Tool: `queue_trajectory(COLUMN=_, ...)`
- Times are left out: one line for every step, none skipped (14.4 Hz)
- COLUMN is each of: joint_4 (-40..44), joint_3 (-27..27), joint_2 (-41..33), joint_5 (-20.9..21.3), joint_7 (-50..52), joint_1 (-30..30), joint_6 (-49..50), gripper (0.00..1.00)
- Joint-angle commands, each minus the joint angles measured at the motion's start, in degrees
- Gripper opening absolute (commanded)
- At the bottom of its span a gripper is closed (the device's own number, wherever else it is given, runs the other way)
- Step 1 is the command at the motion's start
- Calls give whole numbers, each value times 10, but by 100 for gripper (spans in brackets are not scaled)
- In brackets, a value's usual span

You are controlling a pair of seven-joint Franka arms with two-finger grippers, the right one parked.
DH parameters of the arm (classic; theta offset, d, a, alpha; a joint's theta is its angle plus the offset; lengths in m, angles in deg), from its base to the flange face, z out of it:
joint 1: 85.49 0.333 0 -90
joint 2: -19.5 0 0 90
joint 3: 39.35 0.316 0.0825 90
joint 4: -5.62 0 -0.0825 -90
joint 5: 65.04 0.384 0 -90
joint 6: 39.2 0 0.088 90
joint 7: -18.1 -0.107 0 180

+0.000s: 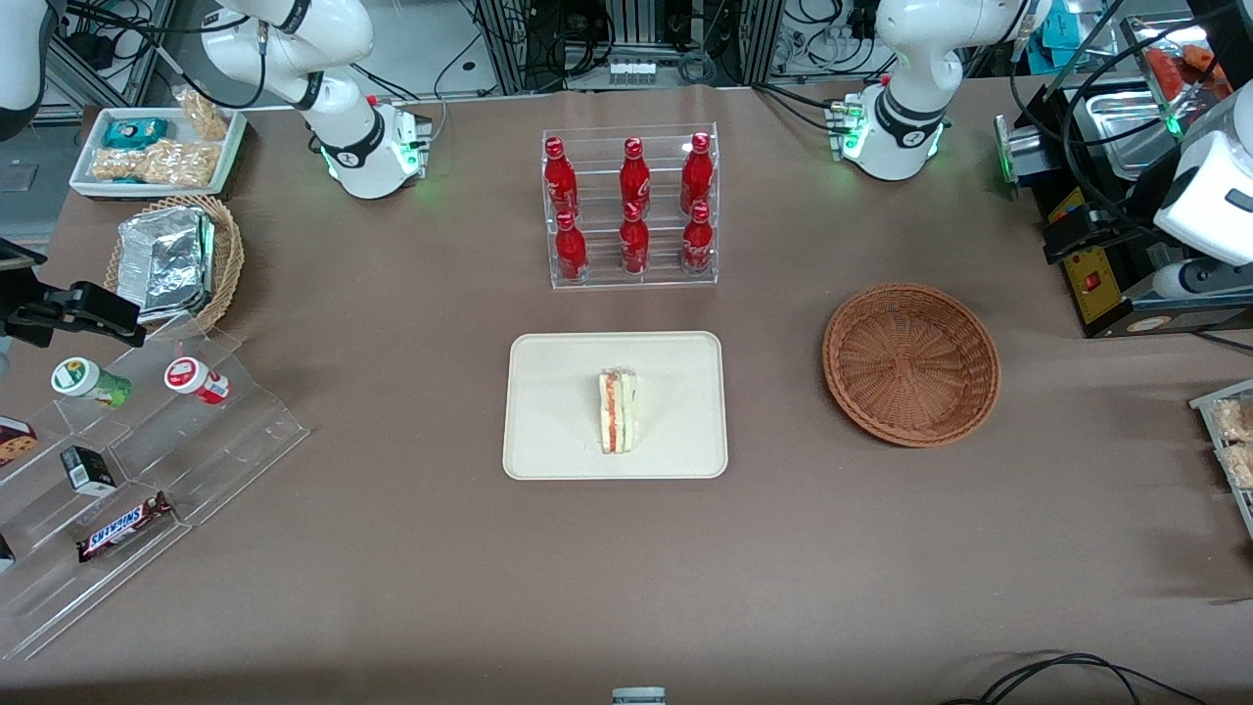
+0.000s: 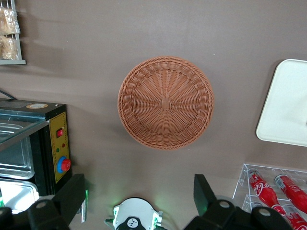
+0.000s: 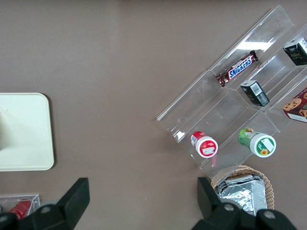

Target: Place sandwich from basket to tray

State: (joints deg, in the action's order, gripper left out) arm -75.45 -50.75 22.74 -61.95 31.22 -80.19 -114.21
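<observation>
Cream tray [image 1: 548, 431] carries sandwich [image 1: 618, 410] upright at centre; wicker basket [image 2: 166, 102] beside tray sits vacated; gripper [image 2: 139, 201], above basket, gapes wide holding nothing; risk: narrow-standing wedge toppling if jolted.

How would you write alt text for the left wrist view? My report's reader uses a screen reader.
An empty round wicker basket sits on the brown table, seen from above by the raised, open gripper. A corner of the cream tray lies beside it; red bottles stand in a clear rack.
</observation>
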Motion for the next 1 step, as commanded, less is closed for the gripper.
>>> queue_trajectory(joint_4=-18, joint_3=8, joint_2=-24, joint_5=-13, joint_7=-7, joint_1=-4, joint_6=-15, gripper=100)
